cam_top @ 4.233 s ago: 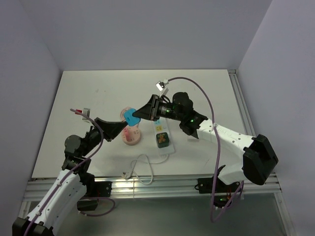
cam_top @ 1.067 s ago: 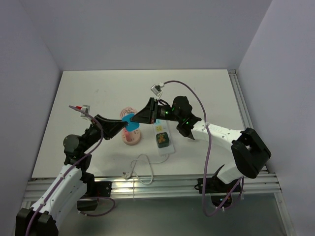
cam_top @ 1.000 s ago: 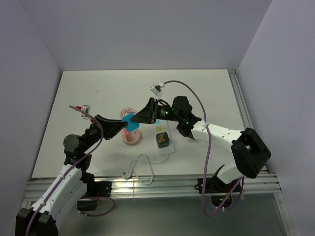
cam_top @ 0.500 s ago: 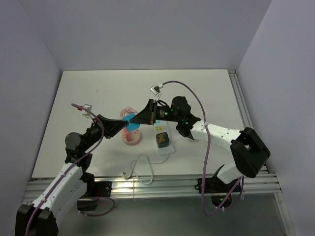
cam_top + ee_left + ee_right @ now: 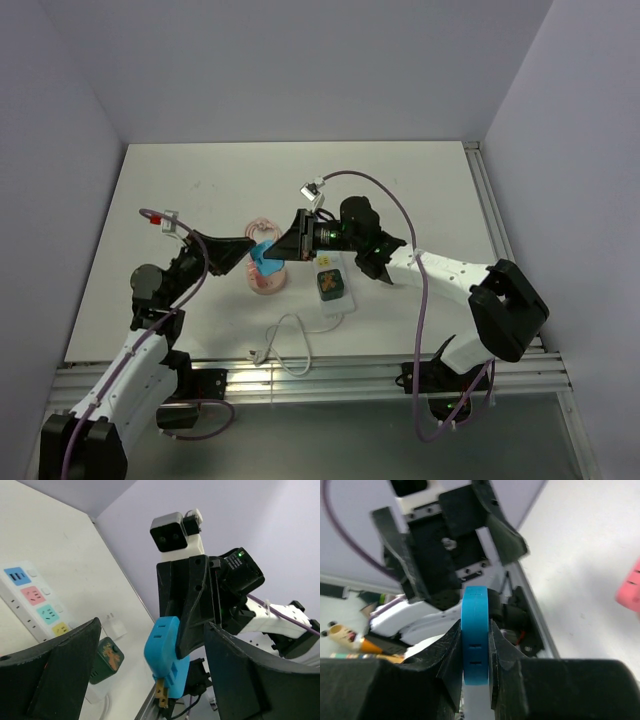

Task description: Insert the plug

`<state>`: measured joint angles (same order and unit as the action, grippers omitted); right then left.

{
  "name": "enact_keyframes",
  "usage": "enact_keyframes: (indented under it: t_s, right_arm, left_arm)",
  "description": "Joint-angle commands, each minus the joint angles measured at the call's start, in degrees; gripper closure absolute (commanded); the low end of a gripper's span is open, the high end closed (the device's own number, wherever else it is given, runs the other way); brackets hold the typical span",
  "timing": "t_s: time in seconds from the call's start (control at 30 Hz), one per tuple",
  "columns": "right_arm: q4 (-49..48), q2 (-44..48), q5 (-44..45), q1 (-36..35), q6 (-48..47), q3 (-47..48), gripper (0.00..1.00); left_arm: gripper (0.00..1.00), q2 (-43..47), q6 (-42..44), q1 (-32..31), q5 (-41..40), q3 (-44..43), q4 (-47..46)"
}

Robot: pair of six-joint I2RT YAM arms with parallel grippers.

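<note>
Right gripper (image 5: 283, 250) had its jaws clamped on the blue plug (image 5: 166, 652), prongs bared, up off the surface (image 5: 400, 190). Left gripper (image 5: 240, 252) sat just beside it, jaws wide apart. The power strip (image 5: 37, 607) lay below, and insertion looked not yet begun.

A pink round item (image 5: 266, 283), perhaps a reel, lies on the table (image 5: 200, 200) near a green adapter (image 5: 331, 286).

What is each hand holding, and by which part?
Right hand pinches the blue plug across its flat sides, at the end away from the prongs. Left hand is open, gripping nothing.
</note>
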<state>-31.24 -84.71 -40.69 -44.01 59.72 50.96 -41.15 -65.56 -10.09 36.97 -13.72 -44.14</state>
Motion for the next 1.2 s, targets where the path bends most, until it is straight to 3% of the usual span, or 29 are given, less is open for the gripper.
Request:
enact_keyframes:
  t_s: [0.0,0.2,0.47,0.73,1.17]
  right_arm:
    - [9.59,2.17,3.15,-0.03,-5.74,4.75,1.00]
    - [34.82,1.04,18.78,-0.90,-17.96,13.35,1.00]
    - [53.89,-7.91,35.49,-6.34,-24.91,26.53,1.00]
    - [60.16,-14.61,44.98,-9.87,-26.68,33.33,1.00]
    - [62.10,-20.32,49.38,-11.54,-26.77,36.75,1.00]
  left_arm:
    - [0.11,1.06,2.19,1.56,-0.67,-1.23,1.68]
    - [0.07,6.60,10.44,1.56,-13.40,-3.86,22.06]
    - [0.06,6.78,14.14,1.56,-20.88,-2.37,28.49]
    - [0.03,6.69,16.34,1.56,-23.96,0.35,29.03]
    - [0.01,6.69,18.80,1.56,-23.79,2.11,28.15]
